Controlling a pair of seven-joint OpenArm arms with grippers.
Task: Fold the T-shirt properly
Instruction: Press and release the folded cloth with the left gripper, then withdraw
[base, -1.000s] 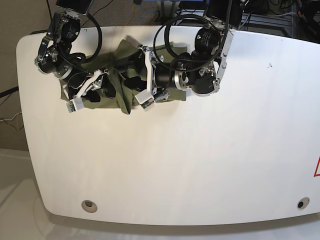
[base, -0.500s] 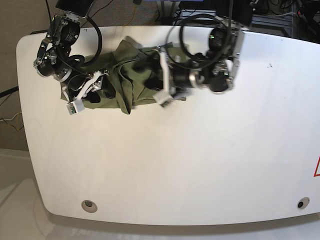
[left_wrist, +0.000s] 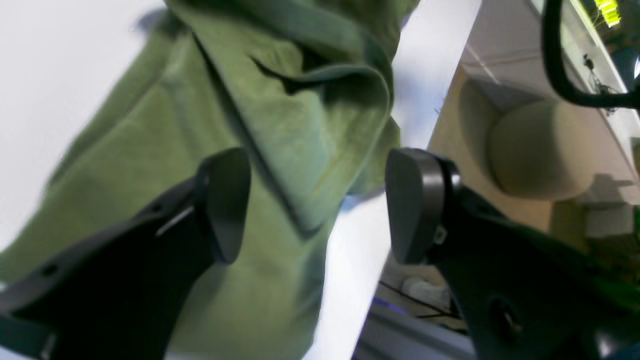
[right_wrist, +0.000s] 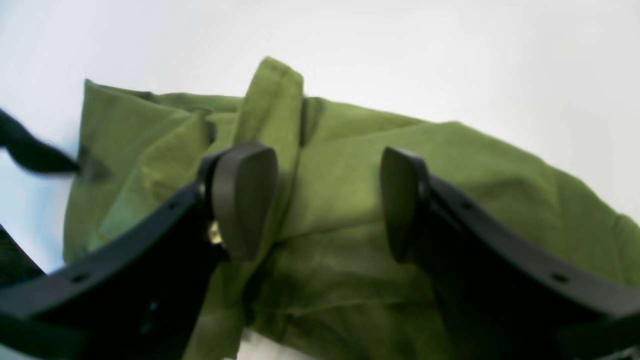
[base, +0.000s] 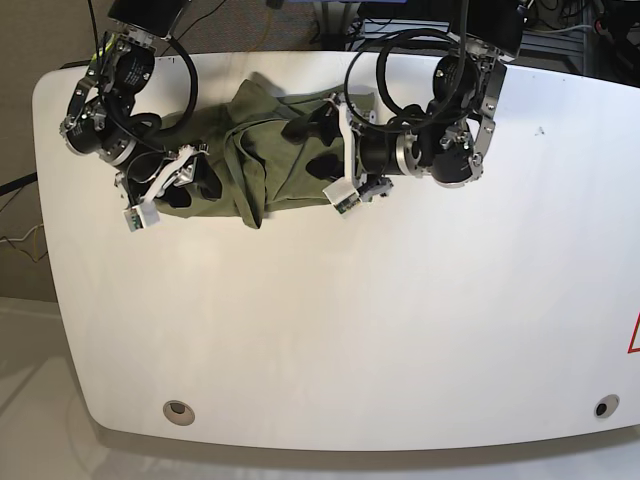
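Note:
The olive-green T-shirt (base: 262, 160) lies bunched and creased at the back of the white table (base: 350, 320), with several folds running across it. My left gripper (base: 313, 148) hovers at the shirt's right end. In the left wrist view the left gripper (left_wrist: 320, 210) is open, its fingers (left_wrist: 225, 205) apart above a rolled fold of the T-shirt (left_wrist: 280, 130) near the table's rim. My right gripper (base: 193, 178) is at the shirt's left end. The right wrist view shows the right gripper (right_wrist: 325, 200) open over the T-shirt (right_wrist: 340, 180), holding nothing.
The shirt lies close to the table's far edge (base: 300, 55), with cables (base: 250, 20) behind it. Two round holes (base: 179, 410) (base: 601, 407) sit near the front edge. A red mark (base: 634, 335) shows at the right rim.
My left gripper has drawn back to the right, off the shirt's middle to its right end, and its jaws have widened. The right arm has shifted slightly left.

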